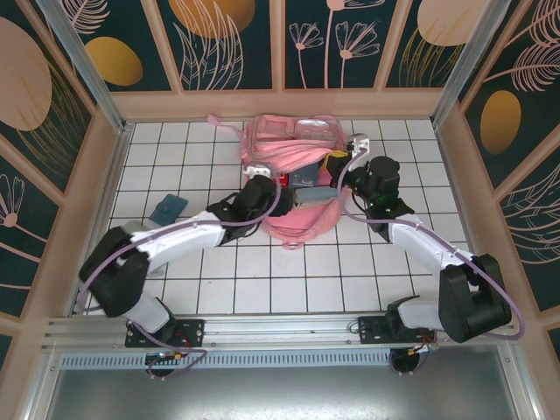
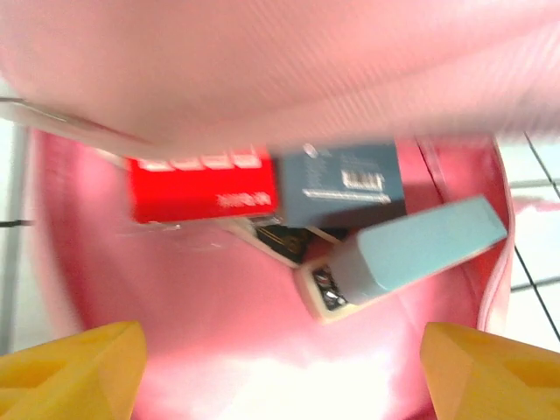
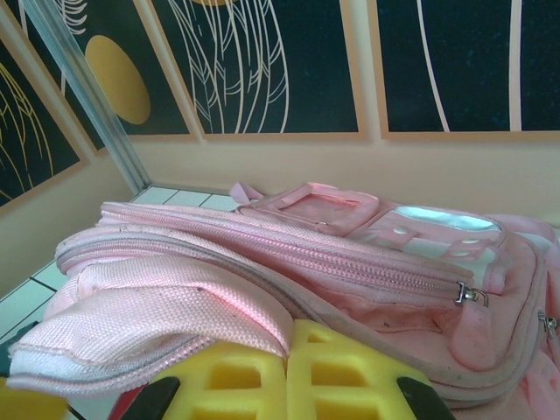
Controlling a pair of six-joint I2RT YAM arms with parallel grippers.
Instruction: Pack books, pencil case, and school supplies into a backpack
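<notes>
The pink backpack [image 1: 293, 149] lies at the back middle of the tiled table with its mouth facing me. My left gripper [image 2: 280, 376] is open inside that mouth, its yellow fingertips [image 2: 79, 367] wide apart over the pink lining and nothing between them. Deeper inside lie a red rectangular piece [image 2: 201, 185], a navy book [image 2: 341, 182] and a grey-teal oblong [image 2: 411, 254]. My right gripper [image 3: 289, 372] is shut on the edge of the backpack's upper flap [image 3: 175, 306], holding it raised. A small teal book [image 1: 166, 208] lies flat on the table to the left. The pencil case is the grey-teal oblong.
Tan walls with dark flower panels [image 1: 227, 44] close in the table on three sides. The left arm [image 1: 175, 236] stretches across the tiles toward the bag. The right arm [image 1: 420, 241] comes in from the right.
</notes>
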